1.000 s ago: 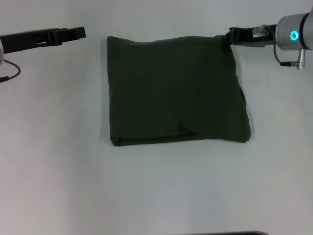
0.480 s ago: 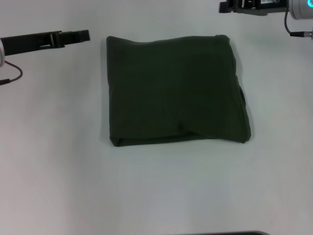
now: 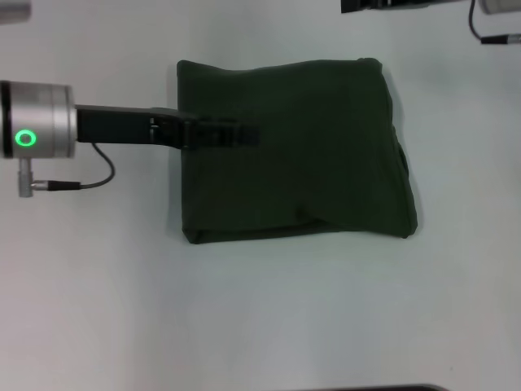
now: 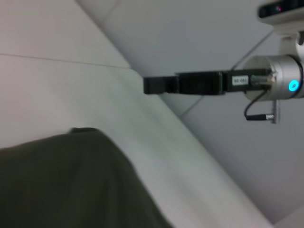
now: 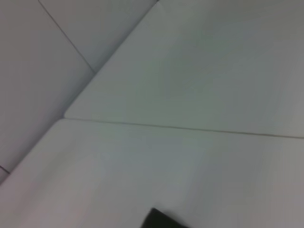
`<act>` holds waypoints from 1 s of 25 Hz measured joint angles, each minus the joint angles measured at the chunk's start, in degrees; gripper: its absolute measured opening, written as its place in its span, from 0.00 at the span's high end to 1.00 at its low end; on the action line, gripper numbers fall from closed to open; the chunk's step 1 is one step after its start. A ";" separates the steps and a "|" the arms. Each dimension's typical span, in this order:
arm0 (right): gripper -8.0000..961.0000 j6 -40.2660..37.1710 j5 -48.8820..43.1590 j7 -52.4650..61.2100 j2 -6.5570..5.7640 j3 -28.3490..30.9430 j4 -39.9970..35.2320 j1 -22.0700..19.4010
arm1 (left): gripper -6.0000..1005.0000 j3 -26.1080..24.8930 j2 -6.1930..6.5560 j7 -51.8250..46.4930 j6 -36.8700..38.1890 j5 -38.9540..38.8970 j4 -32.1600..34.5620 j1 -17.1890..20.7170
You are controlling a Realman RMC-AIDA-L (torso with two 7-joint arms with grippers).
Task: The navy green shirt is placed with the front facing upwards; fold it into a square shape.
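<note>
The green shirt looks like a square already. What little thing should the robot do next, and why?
Probably lift the left gripper back off the navy green shirt toward its own side. The shirt already lies folded in a rough square on the white table, and the right gripper is up past the far edge, touching nothing.

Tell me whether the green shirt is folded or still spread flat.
Folded. The navy green shirt lies as a compact, roughly square bundle on the white table; no sleeves or collar show. The left claw is above it.
</note>
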 joint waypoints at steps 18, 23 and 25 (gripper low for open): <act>0.99 -6.36 0.06 6.54 -0.81 1.84 -2.66 -0.13 | 0.65 3.04 2.01 -16.85 -15.61 -1.64 -23.49 -12.96; 0.99 -6.31 0.04 6.53 -0.64 1.84 -2.69 -0.03 | 0.91 4.13 2.06 -18.02 -19.12 -1.62 -24.96 -13.03; 0.99 -6.09 -0.08 6.53 -0.57 1.84 -2.69 -0.01 | 0.96 4.47 2.02 -18.03 -21.33 -1.60 -25.72 -12.84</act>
